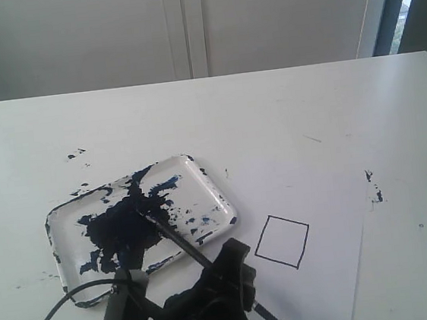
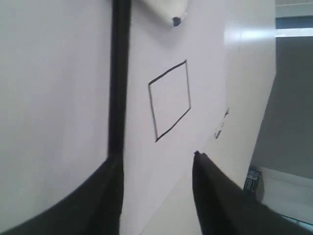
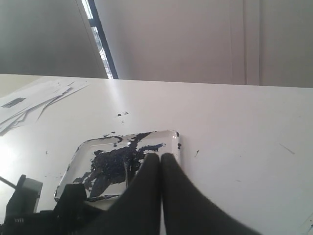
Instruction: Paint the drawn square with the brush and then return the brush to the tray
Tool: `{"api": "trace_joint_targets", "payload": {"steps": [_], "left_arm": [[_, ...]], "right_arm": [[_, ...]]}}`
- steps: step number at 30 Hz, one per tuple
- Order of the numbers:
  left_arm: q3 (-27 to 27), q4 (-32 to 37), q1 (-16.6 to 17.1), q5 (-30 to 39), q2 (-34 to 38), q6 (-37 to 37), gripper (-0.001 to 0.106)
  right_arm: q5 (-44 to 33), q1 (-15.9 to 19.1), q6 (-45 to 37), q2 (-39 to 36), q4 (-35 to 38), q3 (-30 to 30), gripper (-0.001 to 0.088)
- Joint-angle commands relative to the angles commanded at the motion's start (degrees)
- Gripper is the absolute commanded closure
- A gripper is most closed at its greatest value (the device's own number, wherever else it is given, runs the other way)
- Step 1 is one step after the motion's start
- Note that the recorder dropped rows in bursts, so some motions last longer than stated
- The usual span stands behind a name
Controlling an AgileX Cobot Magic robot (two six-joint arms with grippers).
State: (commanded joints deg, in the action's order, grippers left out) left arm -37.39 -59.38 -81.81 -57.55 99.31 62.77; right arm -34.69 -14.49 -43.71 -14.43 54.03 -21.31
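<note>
**Brush pick-up stage, square unpainted.** The brush (image 1: 177, 239) lies slanted, its tip in the dark paint blotch (image 1: 117, 227) of the tray (image 1: 201, 184). Its handle runs out over the tray's near rim and passes under the left arm. The drawn square (image 1: 282, 242) on the paper sheet (image 1: 316, 195) is just beside the tray and has no paint inside it.

The left gripper (image 2: 156, 156) is down at the handle with its jaws spread wide. In the left wrist view the handle runs along the inner edge of one finger (image 2: 105, 196). Whether the two touch cannot be told, and nothing is clamped. The right gripper (image 3: 160, 159) is held off to the side, well apart from the tray, with its jaws pressed together on nothing.

**Handling, as judged.**
- The brush looks thin, stiff and very light, so a gentle pinch should carry it.
- A round, narrow handle may roll or pivot between flat pads.
- The best hold is probably at mid-handle, clear of the wet tip, with the jaws closing square across the shaft.
- The tip is loaded with paint and may drip on the table (image 1: 270, 116) or smear the sheet outside the outline.
- The loose paper may slide under a dragging stroke.
</note>
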Motion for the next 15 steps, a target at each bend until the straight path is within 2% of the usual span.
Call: {"api": "trace_joint_targets", "payload": {"steps": [7,15], "left_arm": [[0.00,0.74,0.00,0.60,-0.90,-2.62,0.055],[0.00,-4.14,0.00,-1.17,-9.69,-27.84,0.057]], "right_arm": [[0.01,0.00,0.00,0.00,-1.62,0.00,0.0868],[0.01,0.00,0.00,0.00,-3.23,0.00,0.0868]]}}
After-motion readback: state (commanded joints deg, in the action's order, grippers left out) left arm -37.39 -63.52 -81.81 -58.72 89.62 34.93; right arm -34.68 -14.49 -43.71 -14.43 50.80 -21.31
